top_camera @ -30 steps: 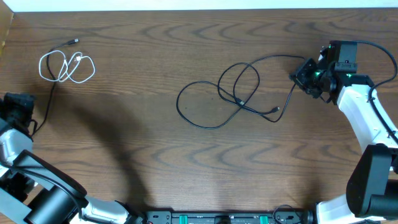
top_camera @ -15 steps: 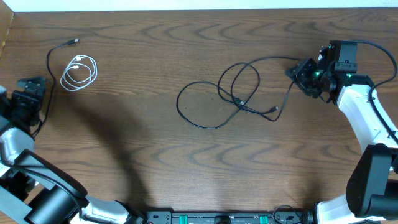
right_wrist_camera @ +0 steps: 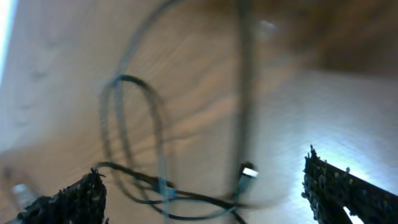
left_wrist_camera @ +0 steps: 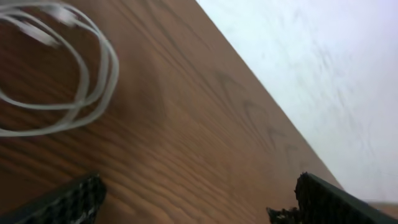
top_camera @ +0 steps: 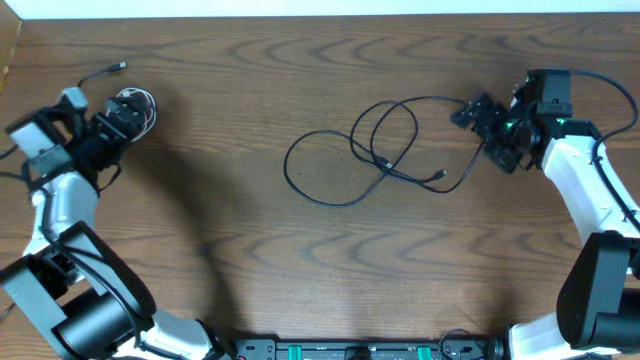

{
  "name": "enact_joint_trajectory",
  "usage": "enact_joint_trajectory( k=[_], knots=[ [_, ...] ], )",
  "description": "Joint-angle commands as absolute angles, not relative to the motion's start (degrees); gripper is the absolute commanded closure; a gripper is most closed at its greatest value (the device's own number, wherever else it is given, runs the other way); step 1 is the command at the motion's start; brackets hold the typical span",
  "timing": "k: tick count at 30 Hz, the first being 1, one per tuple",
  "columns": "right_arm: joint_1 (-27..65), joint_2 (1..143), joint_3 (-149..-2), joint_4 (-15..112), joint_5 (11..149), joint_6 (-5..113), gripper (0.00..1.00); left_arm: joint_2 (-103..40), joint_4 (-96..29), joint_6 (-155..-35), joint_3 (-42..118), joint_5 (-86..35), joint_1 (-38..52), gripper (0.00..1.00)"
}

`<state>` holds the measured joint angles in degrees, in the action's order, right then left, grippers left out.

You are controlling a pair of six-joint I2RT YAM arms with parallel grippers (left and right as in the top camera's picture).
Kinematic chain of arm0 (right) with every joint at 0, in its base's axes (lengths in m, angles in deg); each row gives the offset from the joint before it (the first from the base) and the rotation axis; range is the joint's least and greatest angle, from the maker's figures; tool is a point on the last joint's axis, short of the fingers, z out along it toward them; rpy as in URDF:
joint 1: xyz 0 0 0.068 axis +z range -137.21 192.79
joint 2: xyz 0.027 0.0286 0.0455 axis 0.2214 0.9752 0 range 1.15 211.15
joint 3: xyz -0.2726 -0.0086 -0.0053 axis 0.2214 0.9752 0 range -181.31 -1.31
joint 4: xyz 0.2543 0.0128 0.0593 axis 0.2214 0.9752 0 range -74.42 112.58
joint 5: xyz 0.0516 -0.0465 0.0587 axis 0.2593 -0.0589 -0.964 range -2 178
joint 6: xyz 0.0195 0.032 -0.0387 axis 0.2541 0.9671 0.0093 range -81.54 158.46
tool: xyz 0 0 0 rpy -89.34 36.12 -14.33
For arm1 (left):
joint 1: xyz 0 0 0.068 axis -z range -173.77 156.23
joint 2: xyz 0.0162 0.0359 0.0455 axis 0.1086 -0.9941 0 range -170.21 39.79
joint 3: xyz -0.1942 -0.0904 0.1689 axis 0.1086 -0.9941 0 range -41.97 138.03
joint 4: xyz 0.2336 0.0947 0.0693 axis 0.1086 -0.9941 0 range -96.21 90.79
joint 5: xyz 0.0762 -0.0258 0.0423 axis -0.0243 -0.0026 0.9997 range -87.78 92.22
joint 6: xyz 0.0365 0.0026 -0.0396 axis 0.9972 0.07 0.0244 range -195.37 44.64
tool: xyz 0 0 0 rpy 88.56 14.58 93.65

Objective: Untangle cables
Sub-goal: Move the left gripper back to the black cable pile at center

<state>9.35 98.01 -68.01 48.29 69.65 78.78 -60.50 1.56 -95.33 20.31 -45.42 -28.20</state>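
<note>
A long black cable (top_camera: 386,163) lies in crossed loops at mid-table, its small plug (top_camera: 443,177) pointing right. In the right wrist view those loops (right_wrist_camera: 134,124) and a silver-tipped plug (right_wrist_camera: 247,171) lie blurred ahead of the open jaws. My right gripper (top_camera: 480,134) stands open at the cable's right bend, with nothing clamped. At the far left, a white cable (top_camera: 138,103) lies coiled, and my left gripper (top_camera: 116,122) is open just beside it. The coil (left_wrist_camera: 68,81) lies ahead of the left gripper (left_wrist_camera: 196,194), untouched. A black cable (top_camera: 103,72) runs from its plug behind the left arm.
The table's far edge (top_camera: 320,16) meets a white surface, which also shows as a pale area (left_wrist_camera: 323,74) in the left wrist view. A cardboard corner (top_camera: 8,50) sits at the top left. Arm bases and a rail (top_camera: 350,350) line the near edge.
Both grippers went from shut to open. The left arm swung up and right to the white coil, which drew into a tighter bundle. The right gripper let go of a bend in the black cable.
</note>
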Motion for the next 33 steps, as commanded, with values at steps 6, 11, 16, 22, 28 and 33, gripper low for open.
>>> enact_joint_trajectory(
  k=[6, 11, 16, 22, 28, 33],
  knots=[
    [9.02, 96.65, -68.31, 53.34, 78.9, 78.23, 0.01, -60.09, -2.7, -85.26, 20.72, -46.23, -17.36, 0.02],
    [8.91, 92.24, -68.33, 53.12, 80.04, 78.16, 0.01, -60.09, -4.32, -81.1, 20.7, -46.18, -10.37, 0.02],
    [8.91, 85.39, -68.33, 53.71, 80.36, 77.51, 0.01, -60.11, -7.42, -74.39, 20.7, -40.65, -1.01, 0.02],
    [8.94, 79.1, -68.33, 56.93, 80.6, 77.36, 0.01, -60.11, -10.15, -73.47, 20.7, -31.32, 9.3, 0.02],
    [9.13, 76.65, -68.33, 60.42, 80.54, 77.31, 0.01, -60.11, -10.18, -73.5, 20.7, -31.8, 19.77, 0.02],
    [9.13, 76.56, -68.33, 63.31, 80.15, 76.9, 0.01, -60.11, -8.01, -73.5, 20.7, -31.78, 26.9, 0.02]
  ],
)
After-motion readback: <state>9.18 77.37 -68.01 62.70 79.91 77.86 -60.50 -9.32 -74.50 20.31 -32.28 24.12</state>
